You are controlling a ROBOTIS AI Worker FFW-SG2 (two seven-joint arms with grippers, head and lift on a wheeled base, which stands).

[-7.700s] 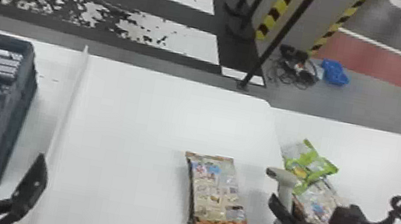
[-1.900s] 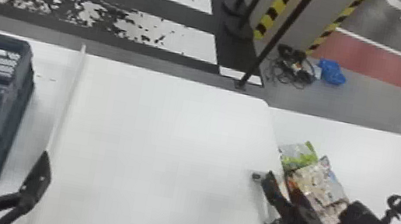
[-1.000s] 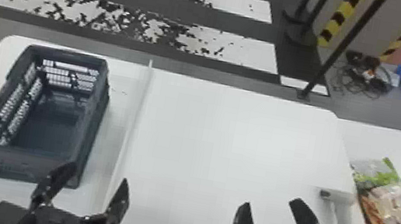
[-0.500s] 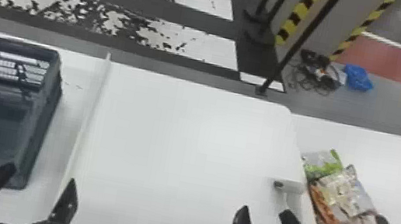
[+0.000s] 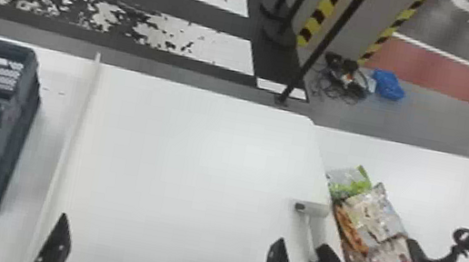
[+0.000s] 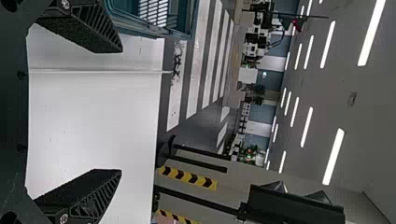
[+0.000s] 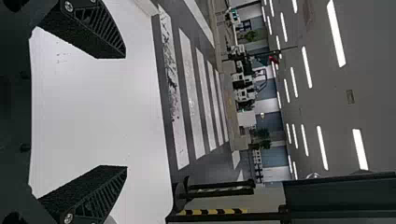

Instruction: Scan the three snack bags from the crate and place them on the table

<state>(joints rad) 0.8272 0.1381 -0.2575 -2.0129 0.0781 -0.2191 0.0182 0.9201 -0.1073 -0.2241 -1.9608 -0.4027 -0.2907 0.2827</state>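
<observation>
right pincer [image 5: 302, 243] backed off scanner [image 5: 315, 209] | released, empty | snack bags [image 5: 375, 215] to its right | left pincer [image 5: 26, 208] likewise released

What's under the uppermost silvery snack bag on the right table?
A green snack bag and orange packaging stick out from beneath; the rest is hidden by the silvery bag.

Okay so my count: three snack bags [image 5: 375, 215] off to the right of the right pincer [image 5: 301, 244], one handheld scanner [image 5: 316, 209] near that same pincer, one plastic crate [image 5: 25, 105] near the left pincer [image 5: 25, 207], two pincers total, two white benches [image 5: 196, 158].
</observation>
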